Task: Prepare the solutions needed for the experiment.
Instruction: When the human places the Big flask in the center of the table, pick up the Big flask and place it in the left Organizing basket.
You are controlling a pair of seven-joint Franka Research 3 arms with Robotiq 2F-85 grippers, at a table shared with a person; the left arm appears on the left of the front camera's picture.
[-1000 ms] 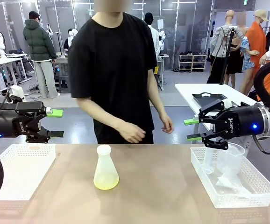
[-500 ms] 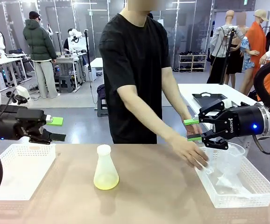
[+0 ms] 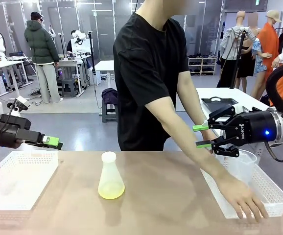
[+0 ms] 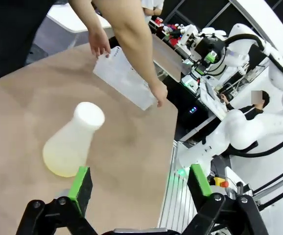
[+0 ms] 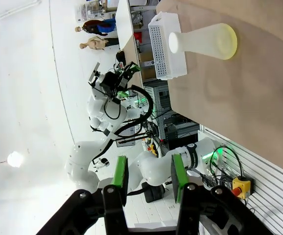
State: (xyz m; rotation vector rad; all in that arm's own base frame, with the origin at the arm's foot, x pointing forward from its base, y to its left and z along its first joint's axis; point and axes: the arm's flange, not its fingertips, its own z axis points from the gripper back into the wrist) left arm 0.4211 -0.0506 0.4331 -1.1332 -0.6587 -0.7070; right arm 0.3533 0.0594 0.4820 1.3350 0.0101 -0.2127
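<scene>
Risk one: the person's forearm (image 3: pixel 190 143) passes just under the right gripper (image 3: pixel 201 135), and the hand (image 3: pixel 243 199) rests on the right basket (image 3: pixel 279 193). Lowering that arm would likely strike the person.
Risk two: the flask (image 3: pixel 110 178) stands free, so a low sweep could tip it and spill.
Left gripper (image 4: pixel 140 183): fingers wide apart, empty, left of the flask.
Right gripper: fingers partly apart, nothing between.
Solutions (image 3: pixel 111 193): shallow, pale yellow-green, translucent layer at the flask's bottom, mid-table, well apart from both grippers.
</scene>
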